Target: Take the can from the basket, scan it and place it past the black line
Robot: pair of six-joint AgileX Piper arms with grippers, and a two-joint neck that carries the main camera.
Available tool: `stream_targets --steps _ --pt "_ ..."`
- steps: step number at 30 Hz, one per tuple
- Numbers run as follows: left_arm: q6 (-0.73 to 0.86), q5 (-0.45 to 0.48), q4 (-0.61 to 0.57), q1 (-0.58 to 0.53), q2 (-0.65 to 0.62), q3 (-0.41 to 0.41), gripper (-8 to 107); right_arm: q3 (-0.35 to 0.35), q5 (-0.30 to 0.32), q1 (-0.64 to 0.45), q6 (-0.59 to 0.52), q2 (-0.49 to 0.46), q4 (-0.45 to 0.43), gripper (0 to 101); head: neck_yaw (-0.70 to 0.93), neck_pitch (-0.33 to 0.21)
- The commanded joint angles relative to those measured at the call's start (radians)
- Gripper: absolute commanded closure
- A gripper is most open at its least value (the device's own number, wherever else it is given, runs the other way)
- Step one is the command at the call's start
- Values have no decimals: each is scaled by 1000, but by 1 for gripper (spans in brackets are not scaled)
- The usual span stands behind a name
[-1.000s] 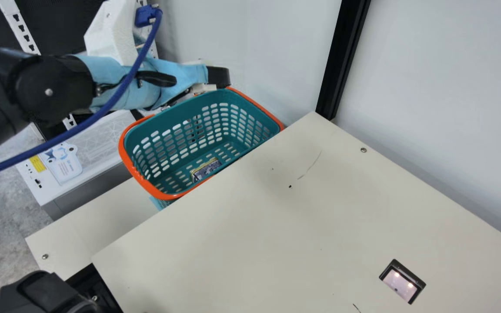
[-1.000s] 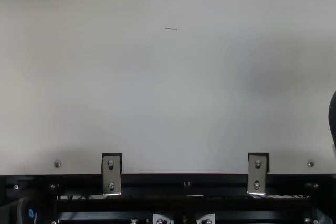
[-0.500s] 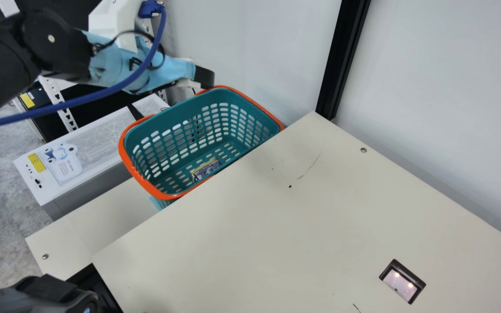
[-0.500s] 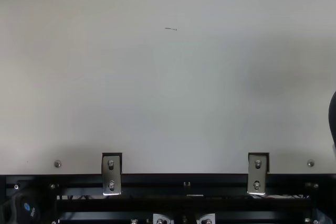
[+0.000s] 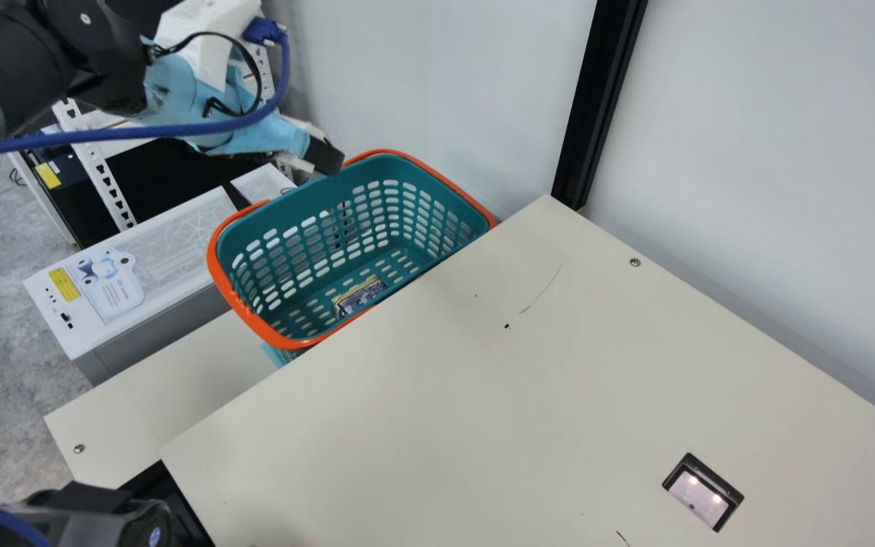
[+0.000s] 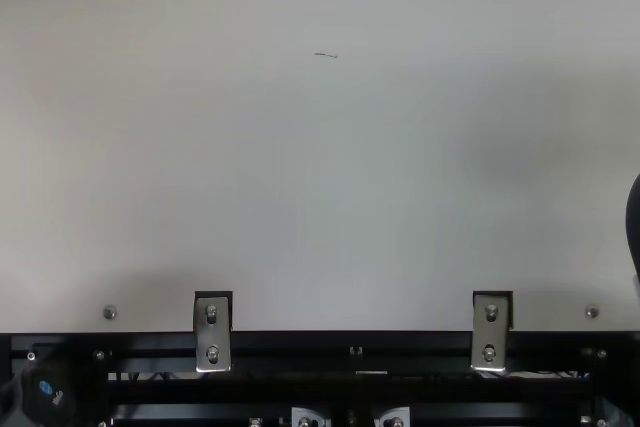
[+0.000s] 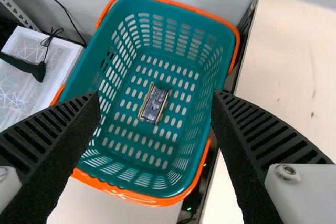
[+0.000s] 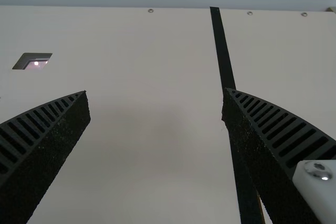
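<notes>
In the main view my left gripper (image 5: 325, 157) hangs above the back left rim of the teal basket (image 5: 415, 197), tilted downward. The can (image 5: 360, 296), flat and rectangular with a dark label and gold edges, lies on the basket's floor. In the left wrist view my left gripper (image 7: 156, 94) is spread wide, nothing held, with the can (image 7: 153, 104) visible down between the fingers. The right wrist view has my right gripper (image 8: 156, 92) open and empty over the table, one finger overlapping the black line (image 8: 221, 45). A scanner window (image 5: 703, 494) is set into the table.
The basket's orange rim (image 7: 142, 198) stands beside the table edge. A white box (image 5: 141, 266) is left of the basket, with a wall (image 5: 498, 91) behind. A blue cable (image 5: 103, 137) runs along the left arm. A dark curved part (image 6: 635, 222) borders the top view's right edge.
My left gripper has shifted left and slightly down in the main view, its fingers now pointing more steeply downward. The basket and the can have stayed where they were.
</notes>
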Motion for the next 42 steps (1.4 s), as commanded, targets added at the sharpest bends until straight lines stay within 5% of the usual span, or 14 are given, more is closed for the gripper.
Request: stream_targets --steps 1,21,42 --pt "18 -5 7 -8 14 7 9 0 0 0 0 0 0 0 31 -59" --pt "35 -284 140 -136 228 136 9 0 0 0 0 0 0 0 31 -59" --pt "140 -428 157 -116 452 47 9 0 0 0 0 0 0 0 31 -59"
